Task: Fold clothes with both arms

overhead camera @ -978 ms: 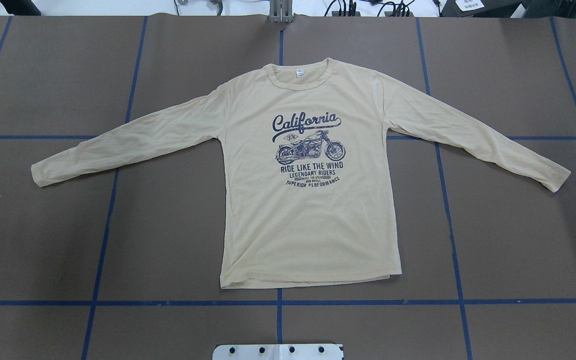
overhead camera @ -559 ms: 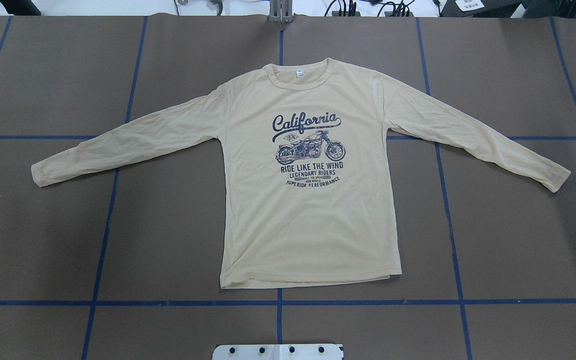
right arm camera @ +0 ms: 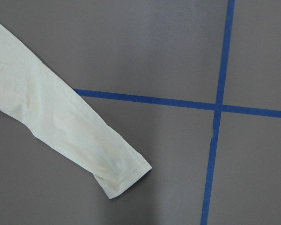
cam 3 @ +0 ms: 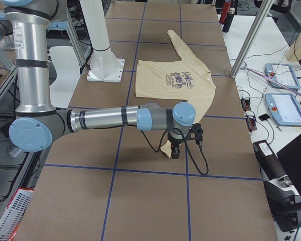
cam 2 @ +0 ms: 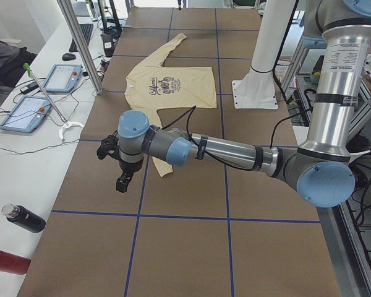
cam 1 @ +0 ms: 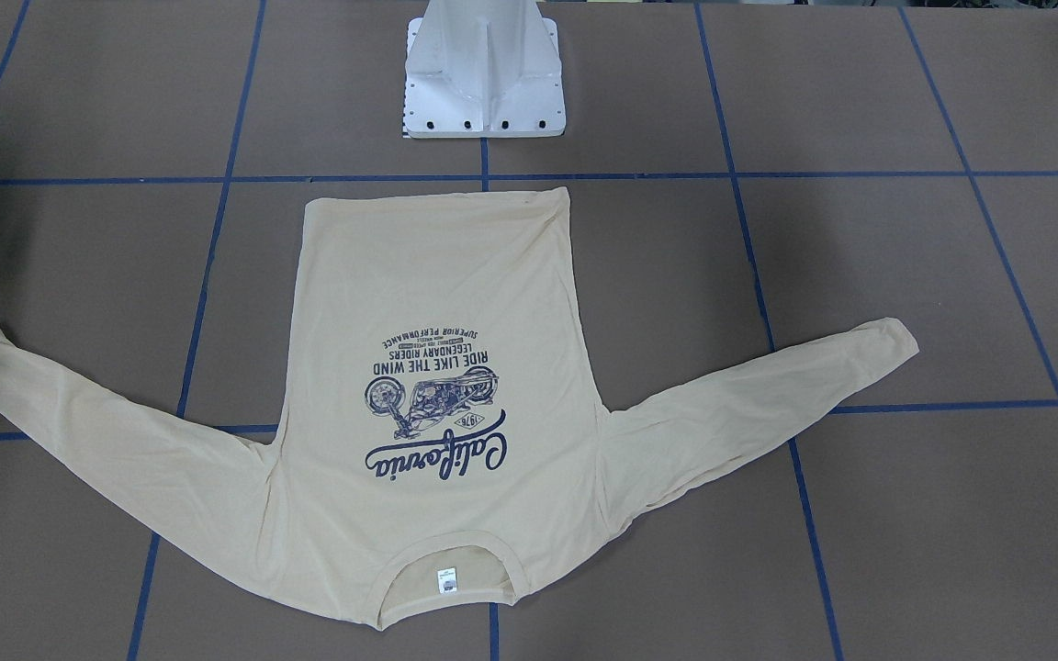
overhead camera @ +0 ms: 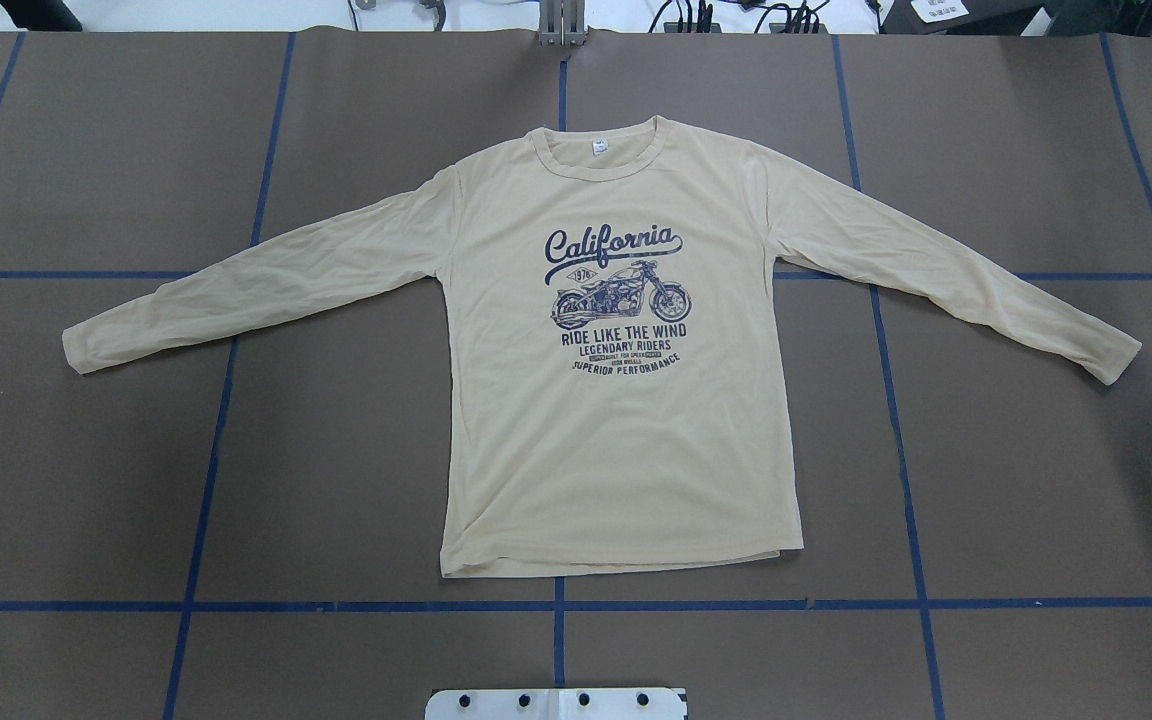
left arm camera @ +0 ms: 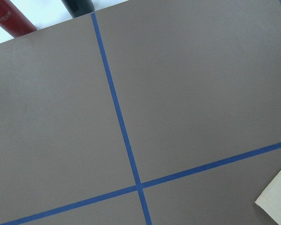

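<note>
The cream-yellow long-sleeved shirt (overhead camera: 616, 440) lies flat on the brown table, print side up, collar at the far edge and both sleeves spread outward. In the exterior left view my left gripper (cam 2: 122, 179) hangs over the table just beyond the near sleeve cuff (cam 2: 164, 168). The left wrist view catches only a corner of that cuff (left arm camera: 276, 202). In the exterior right view my right gripper (cam 3: 174, 150) hovers over the other sleeve cuff (cam 3: 165, 149), and the right wrist view looks down on this cuff (right arm camera: 119, 174). I cannot tell whether either gripper is open or shut.
The white pedestal base (overhead camera: 556, 703) stands at the near table edge behind the hem. Blue tape lines (overhead camera: 556, 605) grid the table. Beside the table's far edge lie red and black bottles (cam 2: 15, 223), control tablets (cam 2: 25, 114) and a metal post (cam 2: 80, 43).
</note>
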Controlling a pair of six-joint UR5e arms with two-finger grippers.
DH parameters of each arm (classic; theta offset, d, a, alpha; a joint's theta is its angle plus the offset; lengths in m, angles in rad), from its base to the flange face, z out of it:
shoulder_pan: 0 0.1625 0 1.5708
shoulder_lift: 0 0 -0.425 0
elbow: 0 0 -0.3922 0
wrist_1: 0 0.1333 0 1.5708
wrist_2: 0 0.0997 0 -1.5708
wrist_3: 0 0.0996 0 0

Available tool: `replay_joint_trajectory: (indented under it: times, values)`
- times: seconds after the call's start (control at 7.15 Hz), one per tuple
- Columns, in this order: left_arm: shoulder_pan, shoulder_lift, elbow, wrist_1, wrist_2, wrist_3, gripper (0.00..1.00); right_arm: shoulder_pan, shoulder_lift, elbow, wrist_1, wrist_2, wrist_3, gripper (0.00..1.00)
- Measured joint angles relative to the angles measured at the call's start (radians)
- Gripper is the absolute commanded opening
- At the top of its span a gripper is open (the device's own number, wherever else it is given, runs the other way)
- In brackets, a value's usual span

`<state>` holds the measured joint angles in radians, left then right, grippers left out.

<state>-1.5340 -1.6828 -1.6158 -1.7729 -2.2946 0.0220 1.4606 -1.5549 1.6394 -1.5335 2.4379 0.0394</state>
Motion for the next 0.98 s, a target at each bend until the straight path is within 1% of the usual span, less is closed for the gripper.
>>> replay_joint_trajectory:
  times: [0.14, 0.28, 0.42, 0.56, 0.7, 0.98]
  values:
    - [0.001, 0.001, 0.006, -0.012, -0.001, 0.000, 1.00, -0.025, 0.003, -0.066, 0.107, -0.004, 0.009, 1.00]
    - [0.001, 0.003, 0.008, -0.032, -0.002, 0.001, 1.00, -0.055, 0.007, -0.136, 0.232, -0.010, 0.062, 1.00]
    - [0.002, 0.007, 0.009, -0.053, -0.002, 0.001, 1.00, -0.107, 0.009, -0.174, 0.342, -0.029, 0.168, 1.00]
    - [0.002, 0.010, 0.008, -0.063, -0.009, 0.000, 1.00, -0.171, 0.014, -0.188, 0.419, -0.065, 0.280, 1.00]
    - [0.002, 0.012, 0.009, -0.066, -0.020, 0.000, 1.00, -0.226, 0.021, -0.194, 0.460, -0.096, 0.364, 1.00]
    - [0.002, 0.014, 0.008, -0.068, -0.041, -0.001, 1.00, -0.278, 0.022, -0.196, 0.484, -0.117, 0.420, 1.00]
